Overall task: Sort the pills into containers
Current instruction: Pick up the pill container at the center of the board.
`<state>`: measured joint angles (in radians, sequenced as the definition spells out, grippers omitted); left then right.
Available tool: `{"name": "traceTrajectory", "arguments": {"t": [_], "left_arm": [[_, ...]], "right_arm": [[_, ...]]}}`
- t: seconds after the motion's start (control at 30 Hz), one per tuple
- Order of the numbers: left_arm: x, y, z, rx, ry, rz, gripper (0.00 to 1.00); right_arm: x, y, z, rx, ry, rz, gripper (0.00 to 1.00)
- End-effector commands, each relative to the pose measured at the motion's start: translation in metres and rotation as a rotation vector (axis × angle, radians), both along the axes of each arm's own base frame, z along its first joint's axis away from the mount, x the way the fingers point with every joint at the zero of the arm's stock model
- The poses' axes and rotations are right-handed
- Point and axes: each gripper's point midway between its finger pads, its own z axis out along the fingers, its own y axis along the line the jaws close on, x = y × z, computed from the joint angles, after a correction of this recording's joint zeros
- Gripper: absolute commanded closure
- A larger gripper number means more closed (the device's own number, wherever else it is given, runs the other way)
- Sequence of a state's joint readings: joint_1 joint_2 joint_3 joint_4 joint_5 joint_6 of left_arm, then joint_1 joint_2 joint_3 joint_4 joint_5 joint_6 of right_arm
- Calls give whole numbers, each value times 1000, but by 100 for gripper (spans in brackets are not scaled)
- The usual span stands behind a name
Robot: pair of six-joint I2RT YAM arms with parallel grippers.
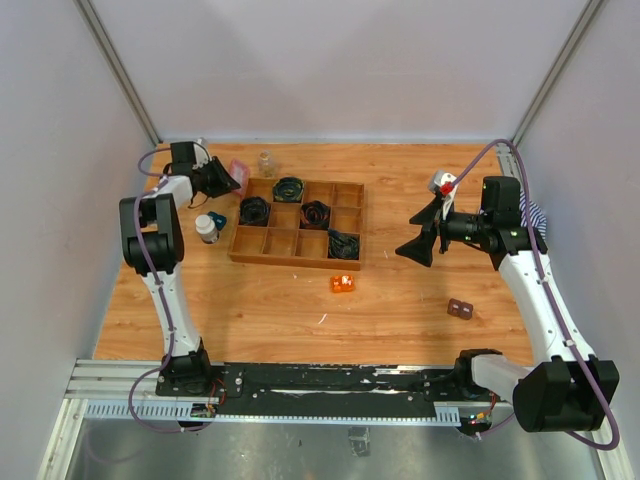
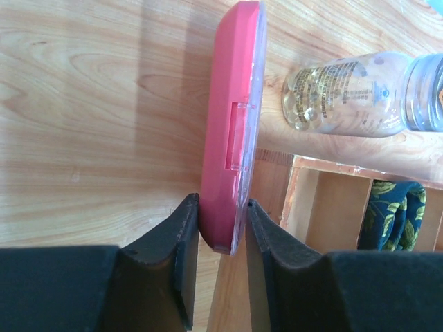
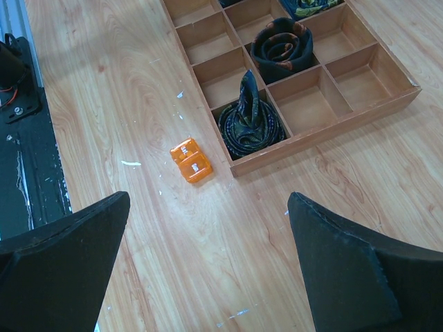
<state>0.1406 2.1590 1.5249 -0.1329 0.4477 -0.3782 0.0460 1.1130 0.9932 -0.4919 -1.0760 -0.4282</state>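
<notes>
**Item 1. Left gripper**. Clamped on one end of the pink box, one finger on each broad face. The bite takes in only the rounded end, and most of the box sticks out past the fingertips.

**Item 2. Pink box.** Flat and translucent, held on edge at the far left of the table, just beside the far-left corner of the tray. The latch notch shows on its narrow side. Contents cannot be told.

**Item 3. Vial**. Clear, labelled, with pale contents. Stands near the box, just behind the tray's far rim.

**Item 4. Bottle**. White with a dark label band and a white cap, on the table left of the tray, apart from the box.

**Item 5. Right gripper**. Jaws wide apart, holding nothing. Hangs over bare table right of the tray, well apart from all three containers.

**Item 6. Sundries.** Dark coils in some tray cells; orange block near the tray's front rim.

**Risks noted.**
- With so short a hold, the overhanging box may pivot or slip out when lifted or turned.
- A swing of the box could knock the vial over, as it stands so near.
- The fingers press lid against base, so the box likely cannot be opened in this grip, and the idle arm is far from helping.
- No loose pills are clearly visible, so what goes where cannot be judged.
</notes>
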Motion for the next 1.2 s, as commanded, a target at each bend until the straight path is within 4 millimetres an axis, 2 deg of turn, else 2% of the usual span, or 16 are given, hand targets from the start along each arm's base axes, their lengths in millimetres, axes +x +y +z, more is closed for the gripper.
{"name": "traceTrajectory", "arguments": {"t": [0.0, 0.07, 0.13, 0.27, 0.4, 0.5, 0.63, 0.77, 0.87, 1.07, 1.17], "left_arm": [[7, -6, 8, 7, -30, -26, 83], [8, -6, 19, 10, -62, -28, 94], [7, -2, 35, 37, -104, -7, 99], [-3, 8, 76, 98, -199, 44, 100], [-20, 13, 111, 131, -274, 79, 100], [-38, 9, 134, 121, -316, 82, 100], [-64, -4, 153, 63, -361, 64, 100], [-100, -34, 176, -67, -432, -16, 100], [-133, -66, 194, -156, -494, -105, 100], [-203, -133, 222, -308, -595, -264, 100], [-238, -179, 236, -396, -630, -355, 100]], "right_arm": [[-3, 3, 0, 0, -8, 27, 2], [-4, 4, 1, 0, -11, 29, 2], [-4, 3, 1, -1, -14, 29, 2], [-7, 5, 4, 7, -20, 38, 2], [-10, 6, 7, 17, -27, 48, 1], [-13, 7, 9, 26, -33, 58, 2], [-17, 9, 13, 45, -37, 74, 2], [-20, 12, 16, 71, -29, 89, 1], [-23, 15, 18, 100, -20, 101, 2], [-22, 24, 15, 180, 35, 100, 1], [-15, 29, 15, 230, 36, 78, 1]]}}
